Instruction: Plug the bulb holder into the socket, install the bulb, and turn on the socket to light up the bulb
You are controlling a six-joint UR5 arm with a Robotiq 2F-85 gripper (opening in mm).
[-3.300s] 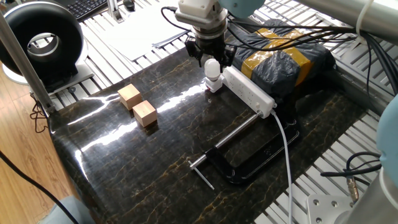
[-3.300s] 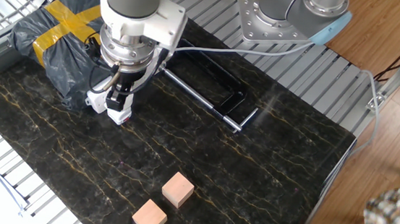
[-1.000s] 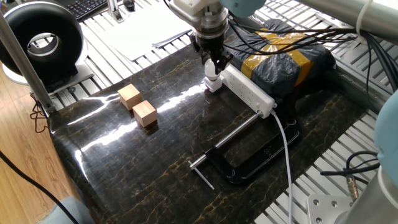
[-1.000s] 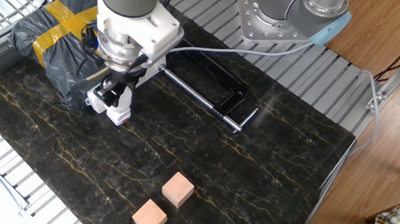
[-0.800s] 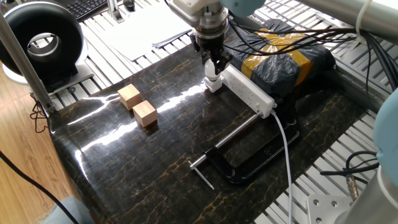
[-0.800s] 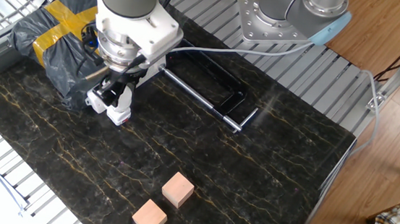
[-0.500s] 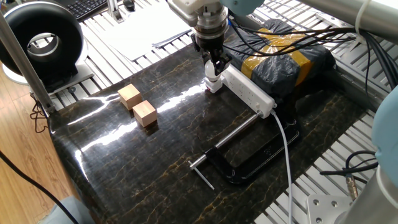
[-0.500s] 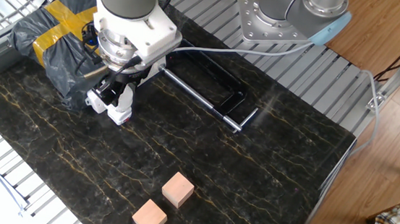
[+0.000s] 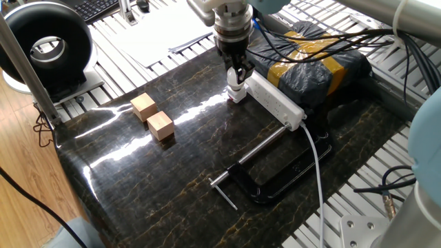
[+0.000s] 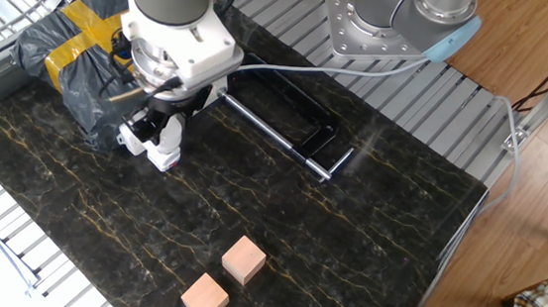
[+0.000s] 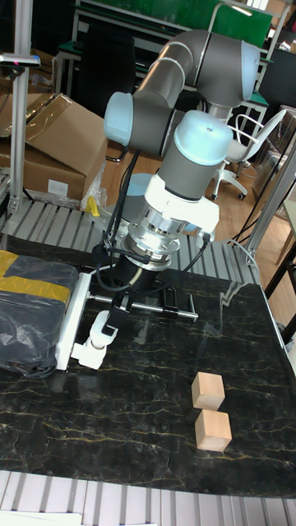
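The socket (image 9: 274, 101) is a long white strip lying along the back of the dark table, with a thick white cable at its near end; it also shows as socket (image 11: 69, 319). The white bulb holder (image 9: 236, 96) sits plugged in at its far end, seen too as bulb holder (image 10: 162, 157) and bulb holder (image 11: 87, 352). The bulb (image 11: 103, 324) stands in the holder, its top hidden between the fingers. My gripper (image 9: 236, 71) points down over it, shut on the bulb, also seen as gripper (image 10: 162, 124). The bulb looks unlit.
Two tan wooden cubes (image 9: 153, 116) lie left of the middle. A black clamp (image 9: 265, 180) with a steel bar lies at the front right. A black bag with yellow tape (image 9: 313, 65) sits behind the socket. My own base (image 10: 405, 21) stands at the table's edge.
The fingers, spread around the bulb 3.3 s ago, have closed on it. Over the last second the wrist has been turning about the bulb's axis while staying in place.
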